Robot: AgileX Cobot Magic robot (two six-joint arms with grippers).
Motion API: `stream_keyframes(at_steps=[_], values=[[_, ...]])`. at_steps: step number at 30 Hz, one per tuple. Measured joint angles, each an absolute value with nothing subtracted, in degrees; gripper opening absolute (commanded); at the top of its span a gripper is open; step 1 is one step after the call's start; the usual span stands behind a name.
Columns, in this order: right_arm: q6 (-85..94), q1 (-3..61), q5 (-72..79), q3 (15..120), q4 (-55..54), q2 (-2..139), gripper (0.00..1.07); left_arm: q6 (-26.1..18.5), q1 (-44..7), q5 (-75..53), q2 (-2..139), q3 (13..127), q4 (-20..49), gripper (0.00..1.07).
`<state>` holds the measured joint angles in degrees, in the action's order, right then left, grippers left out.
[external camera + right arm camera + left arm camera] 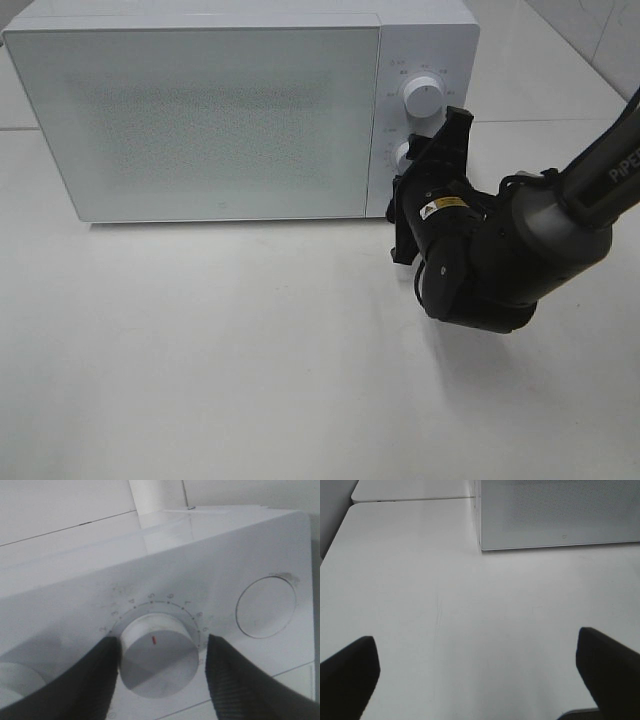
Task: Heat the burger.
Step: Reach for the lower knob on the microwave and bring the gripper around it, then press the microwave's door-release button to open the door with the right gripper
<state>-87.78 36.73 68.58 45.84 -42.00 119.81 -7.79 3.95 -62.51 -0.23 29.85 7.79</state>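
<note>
- Two jaws of the right gripper (162, 647) stand apart around the lower dial (157, 662) of the microwave (220, 120). One pad seems to touch the dial's rim and the other is just beside it, so I judge the dial is not yet pinched.
- No burger is visible anywhere. The microwave door (200, 115) is closed and frosted, so I suppose the burger is inside, but I cannot see it.
- The step in hand, as I judge, is setting the time. To do it well, the jaws should close evenly on the rim, centred on the dial. Then the wrist should turn without side push, so the pads do not slip on the smooth plastic. The small red mark (153, 640) can be read against the printed scale.
- The upper dial (423, 97) sits at 12 o'clock from the lower one, near enough that one jaw could knock it. A round flat button (265, 607) is on the dial's other side.
- The right arm (520, 250) comes from 4 o'clock over the tabletop (250, 350) and hides the low part of the panel from above.
- The left gripper (480, 675) hangs with jaws wide apart, holding nothing, about 7 o'clock from the microwave and out of the way.
</note>
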Motion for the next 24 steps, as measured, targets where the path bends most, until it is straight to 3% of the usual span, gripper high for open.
stream_keyframes(at_steps=[5,24], values=[[-83.25,36.73,67.90,44.98,-41.65,118.43,0.75,-7.79,3.95,-62.51,-0.23,29.85,7.79,1.00],[-73.57,36.21,69.21,29.16,-26.59,108.98,0.75,-7.79,3.95,-62.51,-0.23,29.85,7.79,1.00]])
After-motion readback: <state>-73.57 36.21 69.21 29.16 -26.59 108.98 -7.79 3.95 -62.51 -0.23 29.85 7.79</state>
